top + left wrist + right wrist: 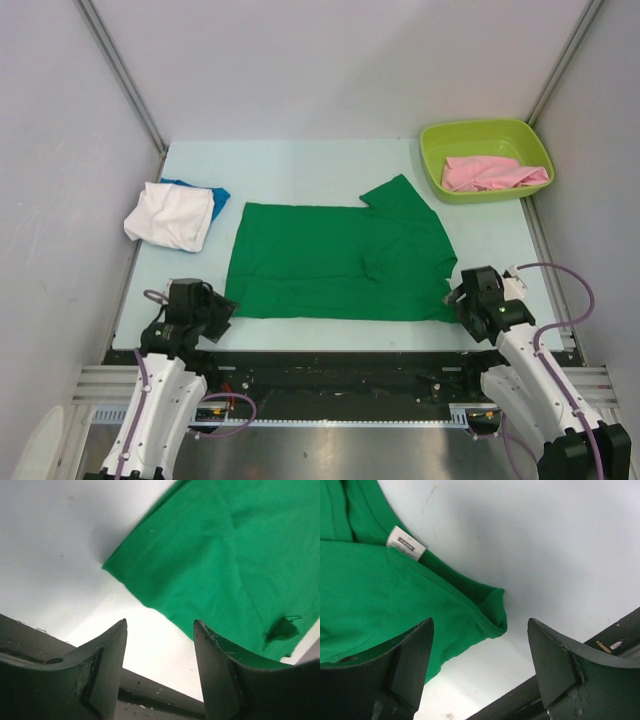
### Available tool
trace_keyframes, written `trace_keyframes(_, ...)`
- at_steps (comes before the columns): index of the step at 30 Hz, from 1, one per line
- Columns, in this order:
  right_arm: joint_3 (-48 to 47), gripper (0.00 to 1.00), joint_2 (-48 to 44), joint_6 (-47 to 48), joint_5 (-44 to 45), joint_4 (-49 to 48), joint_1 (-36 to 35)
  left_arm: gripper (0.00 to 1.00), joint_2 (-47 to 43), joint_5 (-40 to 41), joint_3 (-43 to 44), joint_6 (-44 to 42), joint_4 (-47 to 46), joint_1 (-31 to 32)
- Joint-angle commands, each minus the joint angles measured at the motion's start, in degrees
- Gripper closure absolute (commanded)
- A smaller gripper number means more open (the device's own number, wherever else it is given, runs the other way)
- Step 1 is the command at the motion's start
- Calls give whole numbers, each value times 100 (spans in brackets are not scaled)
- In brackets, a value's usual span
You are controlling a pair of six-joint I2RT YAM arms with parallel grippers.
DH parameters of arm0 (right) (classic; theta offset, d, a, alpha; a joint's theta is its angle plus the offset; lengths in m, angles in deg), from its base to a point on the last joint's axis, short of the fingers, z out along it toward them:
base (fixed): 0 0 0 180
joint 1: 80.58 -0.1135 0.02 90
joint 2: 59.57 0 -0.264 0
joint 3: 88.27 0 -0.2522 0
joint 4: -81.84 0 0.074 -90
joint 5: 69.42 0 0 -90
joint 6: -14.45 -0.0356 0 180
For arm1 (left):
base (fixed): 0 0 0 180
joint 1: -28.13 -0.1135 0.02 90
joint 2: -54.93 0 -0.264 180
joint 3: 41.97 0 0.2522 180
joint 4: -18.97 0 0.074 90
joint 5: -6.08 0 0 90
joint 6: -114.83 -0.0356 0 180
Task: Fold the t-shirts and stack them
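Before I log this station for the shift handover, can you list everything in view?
green t-shirt: 1, bright green, spread flat at the table's centre, near edge
white t-shirt: 1, white, folded, left side of the table
blue t-shirt: 1, blue, mostly hidden under the white one
pink t-shirt: 1, pink, crumpled inside the tub
tub: 1, lime green, far right corner
label: 1, white, on the green shirt
table: 1, pale
left gripper: 1, dark, open, by the green shirt's near left corner
right gripper: 1, dark, open, by its near right corner
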Motion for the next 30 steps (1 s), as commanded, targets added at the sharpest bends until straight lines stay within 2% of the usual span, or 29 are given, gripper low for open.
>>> trace_keyframes(1, -485, 13, -88, 232, 333, -165, -32, 36, -64, 278, 692, -169, -82, 28)
trace_keyframes(4, -1038, 0, 289, 847, 272, -683, -41, 33, 277, 129, 930, -362, -644, 28)
trace_keyframes(8, -1768, 0, 1246, 1743, -184, -1656, -58, 32, 1392, -406, 1368, -791, -1559, 28)
trace_keyframes(9, -1900, 0, 1449, 2076, -673, -1895, -49, 32, 1908, -538, 1474, -819, -1691, 28)
trace_keyframes(11, -2287, 0, 2108, 2447, -791, -2238, -58, 33, 2394, -732, 1790, -1064, -2139, 45)
trace_keyframes(12, -2384, 0, 2319, 2640, -1105, -2423, -41, 33, 2858, -707, 1931, -1092, -2245, 45)
trace_keyframes(14, -2867, 0, 3118, 2860, -1143, -2521, -32, 34, 3335, -584, 2395, -1310, -2421, 45)
trace_keyframes(20, -4157, 0, 5033, 3309, -1346, -2723, 117, 35, 5433, -346, 4020, -1689, -2264, 45)
trace_keyframes(26, -5116, 0, 5984, 3740, -1266, -2987, 275, 40, 7182, -91, 5769, -2058, -1905, 45)
trace_keyframes(30, -6458, 0, 7107, 3951, -1179, -2698, 355, 41, 8029, -21, 6511, -2191, -1745, 45)
